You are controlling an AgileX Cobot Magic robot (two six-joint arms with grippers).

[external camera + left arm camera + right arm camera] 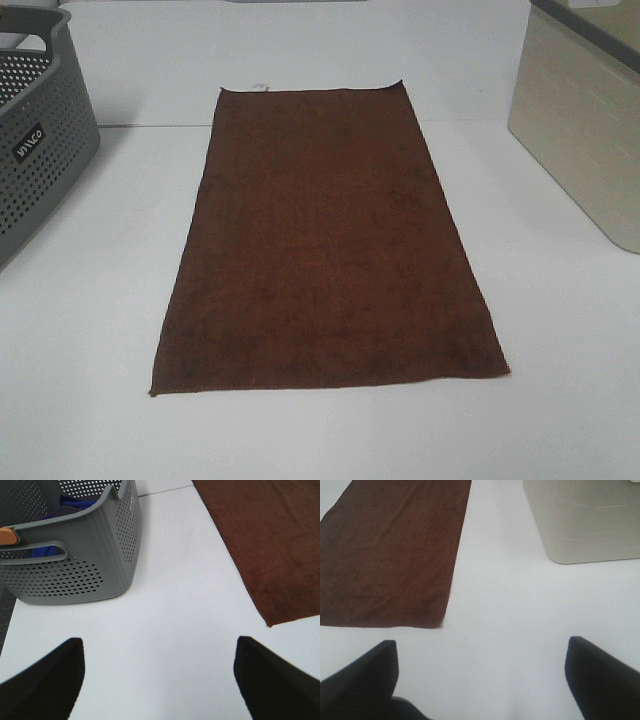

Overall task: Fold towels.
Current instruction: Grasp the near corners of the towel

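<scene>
A dark brown towel [325,240] lies flat and unfolded on the white table, long side running away from the camera, with a small white tag at its far left corner. It also shows in the left wrist view [270,540] and in the right wrist view [390,550]. My left gripper [160,680] is open and empty over bare table, to the left of the towel's near left corner. My right gripper [480,680] is open and empty over bare table, to the right of the towel's near right corner. Neither gripper shows in the exterior view.
A grey perforated basket [35,150] stands at the left, holding blue cloth in the left wrist view [75,545]. A beige bin [585,120] stands at the right and also shows in the right wrist view [585,520]. The white table [560,380] surrounds the towel.
</scene>
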